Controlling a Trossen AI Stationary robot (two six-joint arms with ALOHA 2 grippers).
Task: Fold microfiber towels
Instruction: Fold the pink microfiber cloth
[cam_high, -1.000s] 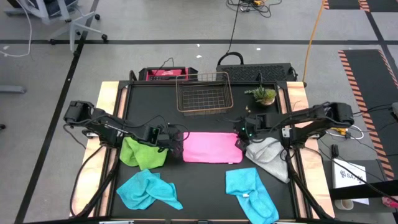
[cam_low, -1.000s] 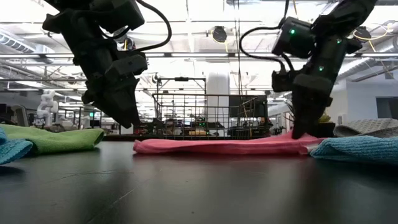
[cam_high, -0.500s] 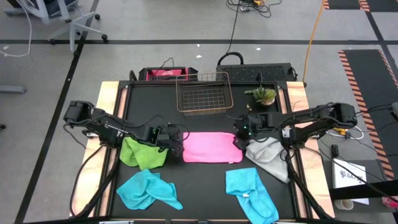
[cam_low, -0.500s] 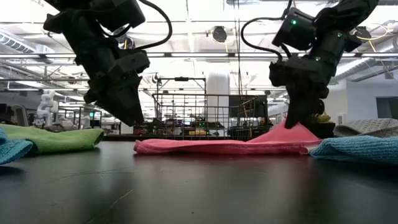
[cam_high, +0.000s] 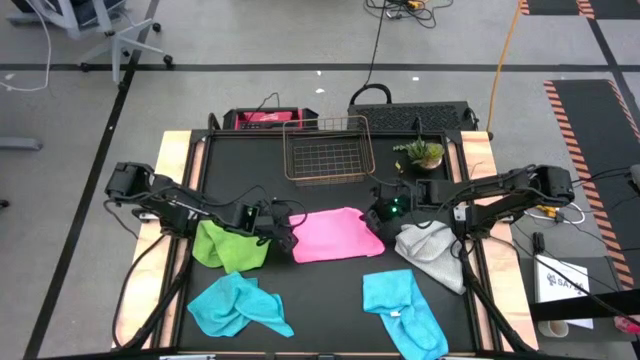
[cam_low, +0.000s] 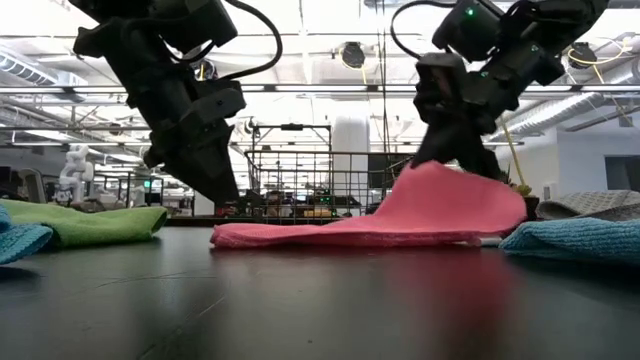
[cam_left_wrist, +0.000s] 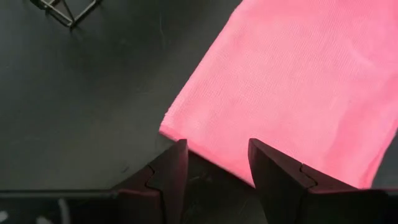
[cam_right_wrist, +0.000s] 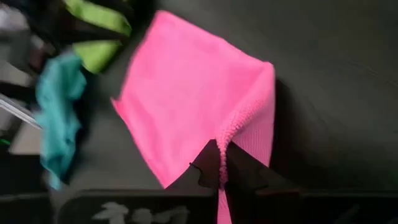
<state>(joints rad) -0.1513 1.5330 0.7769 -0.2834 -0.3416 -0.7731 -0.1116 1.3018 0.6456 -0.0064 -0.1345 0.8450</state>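
The pink towel (cam_high: 335, 236) lies mid-table, its left part flat on the black mat and its right end (cam_low: 455, 195) raised. My right gripper (cam_high: 378, 212) is shut on that raised end. My left gripper (cam_high: 285, 238) stands open just above the towel's left edge (cam_left_wrist: 205, 146), one finger on each side of it, apart from the cloth in the low view. A lime green towel (cam_high: 230, 246) lies at the left and a light grey towel (cam_high: 432, 250) at the right. Two turquoise towels (cam_high: 238, 306) (cam_high: 403, 308) lie crumpled near the front edge. My right gripper pinches the pink towel's right edge (cam_right_wrist: 239, 127) between its two shut fingers. It comes slanting down from the table's right side. That end hangs lifted clear of the mat, sloping down to the left part (cam_low: 290, 236), which lies flat. I cannot tell whether one layer or several are held.
A copper wire basket (cam_high: 328, 150) stands at the far middle of the table. A small potted plant (cam_high: 420, 153) stands to its right. A red and black case (cam_high: 262, 119) sits beyond the far edge. Bare mat (cam_high: 325, 300) shows between the two turquoise towels.
My right gripper has risen and gone a little toward the table's left, rolling its wrist, still shut on the pink towel. The towel's right end has come up off the mat into a sloping flap. The left part has stayed flat.
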